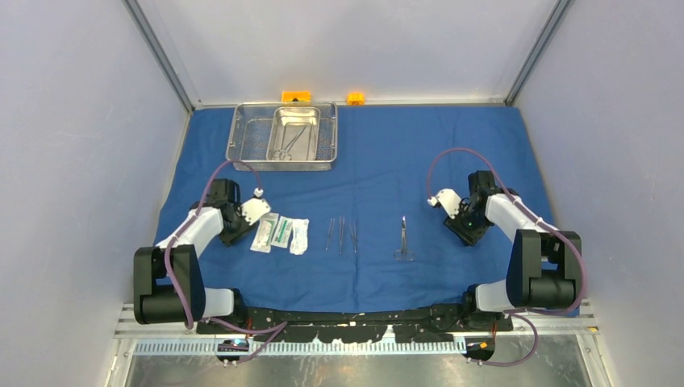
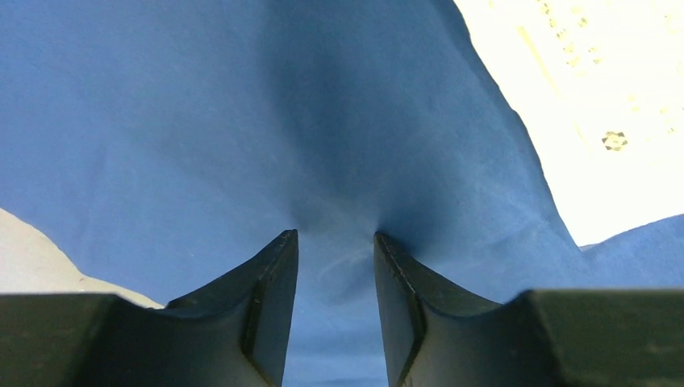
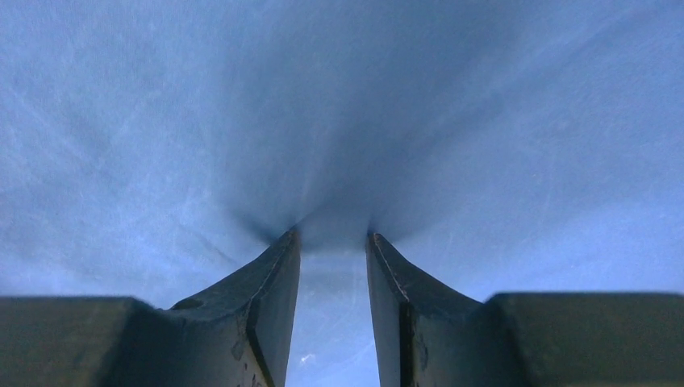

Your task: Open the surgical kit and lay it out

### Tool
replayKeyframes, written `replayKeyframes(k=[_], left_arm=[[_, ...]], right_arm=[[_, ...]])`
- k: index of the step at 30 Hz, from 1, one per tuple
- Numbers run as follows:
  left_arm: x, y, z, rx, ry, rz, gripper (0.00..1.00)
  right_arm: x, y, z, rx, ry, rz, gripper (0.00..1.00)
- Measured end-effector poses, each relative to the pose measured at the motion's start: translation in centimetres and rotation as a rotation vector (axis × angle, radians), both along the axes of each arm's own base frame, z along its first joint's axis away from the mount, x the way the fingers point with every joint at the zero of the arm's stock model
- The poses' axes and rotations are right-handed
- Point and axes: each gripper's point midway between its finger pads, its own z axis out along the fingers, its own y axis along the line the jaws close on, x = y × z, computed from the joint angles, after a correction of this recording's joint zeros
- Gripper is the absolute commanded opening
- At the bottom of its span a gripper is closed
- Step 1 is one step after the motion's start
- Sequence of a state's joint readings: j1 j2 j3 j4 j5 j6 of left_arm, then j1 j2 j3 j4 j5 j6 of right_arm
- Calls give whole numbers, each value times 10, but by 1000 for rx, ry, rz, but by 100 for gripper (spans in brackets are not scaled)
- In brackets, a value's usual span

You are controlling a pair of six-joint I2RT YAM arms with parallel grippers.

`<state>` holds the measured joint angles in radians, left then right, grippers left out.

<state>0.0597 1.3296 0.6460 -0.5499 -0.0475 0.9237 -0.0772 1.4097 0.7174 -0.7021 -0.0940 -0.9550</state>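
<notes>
Blue cloth (image 1: 387,161): tray (image 1: 294,133) contents at its far edge were indistinct; packets (image 1: 280,232) lay mid-cloth; left gripper (image 2: 335,235), right gripper (image 3: 332,234) pressed it, jaws parted.

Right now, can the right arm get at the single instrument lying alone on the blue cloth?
Probably yes. The instrument lies close to the right gripper on the blue cloth, with nothing between them.

The table (image 2: 32,258) lies almost wholly under the blue cloth wrap (image 1: 387,161), spread flat. Two orange blocks (image 1: 295,96) sit at its far edge.
</notes>
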Motion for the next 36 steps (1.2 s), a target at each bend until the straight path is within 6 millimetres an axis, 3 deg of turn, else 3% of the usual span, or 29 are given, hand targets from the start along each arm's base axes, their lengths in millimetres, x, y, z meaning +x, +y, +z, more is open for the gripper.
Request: replayKeyframes(k=[4, 13, 19, 23, 29, 32, 36], left_arm=[[-11, 0, -1, 3, 41, -2, 40], [-44, -8, -4, -30, 178, -34, 37], [-67, -12, 0, -49, 275, -49, 35], [-57, -15, 21, -68, 249, -54, 36], [-13, -29, 54, -153, 94, -17, 39], [8, -33, 50, -191, 50, 27, 39], [36, -36, 27, -224, 24, 96, 39]], right_arm=[[-11, -5, 1, -38, 23, 23, 41], [-60, -18, -1, -142, 242, 128, 41], [-84, -14, 9, -143, 373, 182, 41], [-57, -2, 29, -86, 290, 155, 41], [4, 23, 59, 41, 55, 31, 42], [25, 35, 57, 106, -8, -48, 42], [52, 44, 42, 161, -61, -142, 42]])
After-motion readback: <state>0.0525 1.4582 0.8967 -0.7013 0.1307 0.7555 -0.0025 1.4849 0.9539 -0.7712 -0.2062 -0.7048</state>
